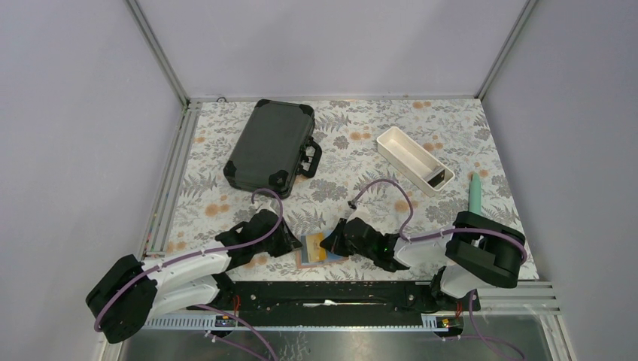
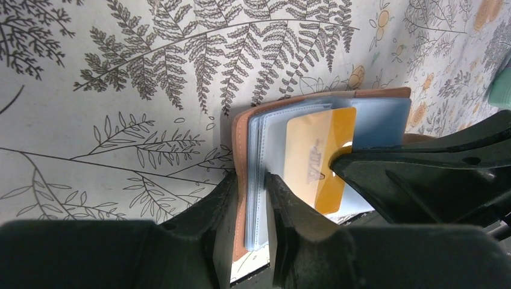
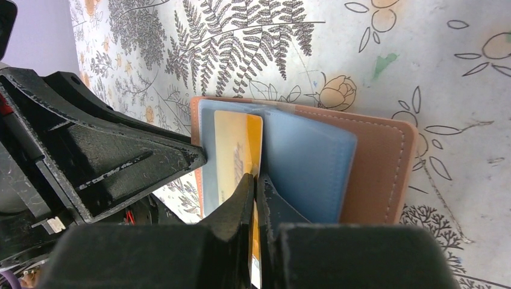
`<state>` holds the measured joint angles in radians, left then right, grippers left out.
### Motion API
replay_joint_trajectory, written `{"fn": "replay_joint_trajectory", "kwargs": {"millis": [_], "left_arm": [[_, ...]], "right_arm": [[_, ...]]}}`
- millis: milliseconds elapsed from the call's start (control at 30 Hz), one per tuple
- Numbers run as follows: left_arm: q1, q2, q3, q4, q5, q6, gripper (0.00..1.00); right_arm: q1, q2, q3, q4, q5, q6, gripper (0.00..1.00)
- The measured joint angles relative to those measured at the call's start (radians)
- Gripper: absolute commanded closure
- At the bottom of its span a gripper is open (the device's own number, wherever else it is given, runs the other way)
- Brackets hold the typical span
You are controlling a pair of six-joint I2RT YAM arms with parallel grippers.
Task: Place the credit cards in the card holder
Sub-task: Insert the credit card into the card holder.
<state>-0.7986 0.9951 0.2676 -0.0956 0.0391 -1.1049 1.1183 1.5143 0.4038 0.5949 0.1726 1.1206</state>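
Note:
The tan card holder (image 1: 320, 250) lies open on the floral table near the front edge, its pale blue pockets facing up. My left gripper (image 2: 252, 180) is shut on the holder's left side, pinching the tan cover (image 2: 241, 150) and a stack of blue pockets. A yellow credit card (image 3: 232, 144) lies over the blue pockets (image 3: 307, 162), partly among them. My right gripper (image 3: 254, 179) is shut on that card's near edge. In the top view the two grippers (image 1: 293, 244) (image 1: 336, 242) are apart at the holder and leave most of it in view.
A large black hard case (image 1: 269, 147) lies at the back left. A long white tray (image 1: 414, 159) sits at the back right with a small dark item (image 1: 436, 178) at its near end. A teal object (image 1: 475, 192) lies beside the right arm.

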Motion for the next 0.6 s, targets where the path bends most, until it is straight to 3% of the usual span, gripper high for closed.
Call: {"fn": "replay_joint_trajectory", "kwargs": {"millis": [333, 600], "left_arm": [[-0.005, -0.014, 0.0, -0.021, 0.001, 0.0, 0.76], [-0.006, -0.014, 0.0, -0.031, 0.001, 0.001, 0.77]], "right_arm": [[0.014, -0.05, 0.039, -0.171, 0.011, -0.006, 0.68], [0.017, -0.106, 0.048, -0.277, 0.026, -0.032, 0.68]]}}
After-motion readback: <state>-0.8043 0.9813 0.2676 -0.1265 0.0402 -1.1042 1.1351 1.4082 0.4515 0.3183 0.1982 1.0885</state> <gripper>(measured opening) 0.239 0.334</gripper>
